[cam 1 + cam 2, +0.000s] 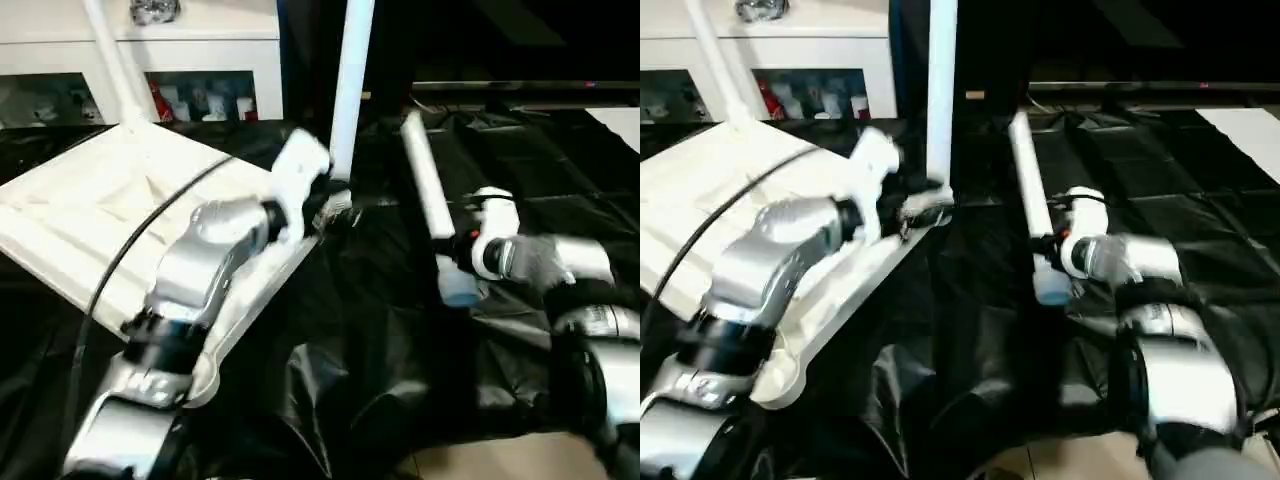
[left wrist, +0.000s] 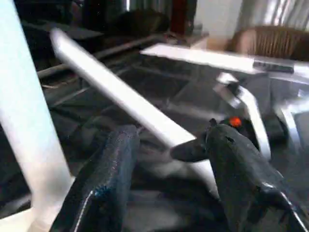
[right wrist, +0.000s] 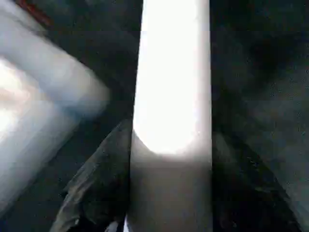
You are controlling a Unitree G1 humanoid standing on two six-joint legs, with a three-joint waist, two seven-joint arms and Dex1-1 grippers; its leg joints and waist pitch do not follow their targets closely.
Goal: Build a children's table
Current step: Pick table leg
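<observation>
1. Black plastic sheet [image 1: 380, 340], crinkled, spread over the work surface.
2. White cabinet [image 1: 200, 60] at the back, glass doors, small red and white items [image 1: 200, 100] inside.
3. Wicker chair [image 2: 273, 43] far off.

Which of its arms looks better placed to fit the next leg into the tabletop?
The right, probably. Its right gripper is clamped around a loose leg above the black sheet. The left gripper is open and empty by a leg already standing in the tabletop.

The white tabletop [image 1: 90, 215] is laid ribbed side up with two legs [image 1: 352, 80] standing in its sockets, a third leg [image 1: 428, 195] being raised beside it.
</observation>
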